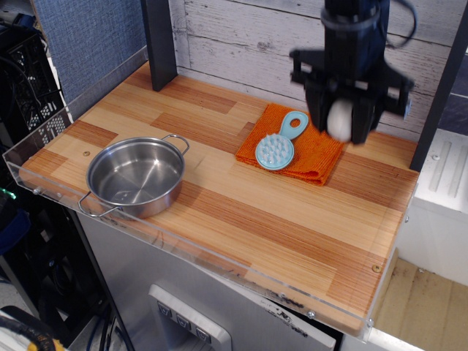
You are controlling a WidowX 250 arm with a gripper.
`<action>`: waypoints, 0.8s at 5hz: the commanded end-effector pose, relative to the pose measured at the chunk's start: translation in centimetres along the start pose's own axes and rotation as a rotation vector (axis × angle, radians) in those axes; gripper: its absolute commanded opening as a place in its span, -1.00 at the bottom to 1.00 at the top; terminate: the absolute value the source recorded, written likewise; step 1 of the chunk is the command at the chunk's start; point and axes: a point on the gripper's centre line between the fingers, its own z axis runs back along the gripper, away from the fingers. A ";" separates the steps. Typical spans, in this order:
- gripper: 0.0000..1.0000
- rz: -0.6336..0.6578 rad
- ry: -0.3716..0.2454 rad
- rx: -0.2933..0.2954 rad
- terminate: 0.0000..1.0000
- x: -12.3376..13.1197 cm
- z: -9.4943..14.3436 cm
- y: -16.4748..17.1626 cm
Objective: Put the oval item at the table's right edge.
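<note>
**Wood, steel, cloth and plastic under my arm**

My black gripper point(344, 121) looks like matt hard plastic and metal, and the white oval item point(339, 119) between my fingers reads as smooth, without shine. Below me the rectangular table point(278, 219) is made of light and reddish-brown wood strips, smooth with a low satin sheen, edged by a clear glossy acrylic rim point(44, 183). The round steel pot point(135, 178) is bright polished metal that mirrors the light. The folded orange cloth point(318, 150) has a coarse, woven, matt texture. On it lies the light-blue round brush point(278, 146), smooth moulded plastic. The back wall point(248, 40) is rough, whitewashed weathered planks.
</note>
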 end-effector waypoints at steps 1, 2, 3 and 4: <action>-1.00 0.056 0.034 0.021 -1.00 -2.7 -0.3 0.3; -1.00 0.032 0.070 -0.027 -1.00 -3.2 -1.2 -0.3; -1.00 -0.008 0.093 -0.067 -1.00 -3.3 -1.7 -1.0; -1.00 -0.019 0.105 -0.083 -1.00 -3.2 -2.1 -1.2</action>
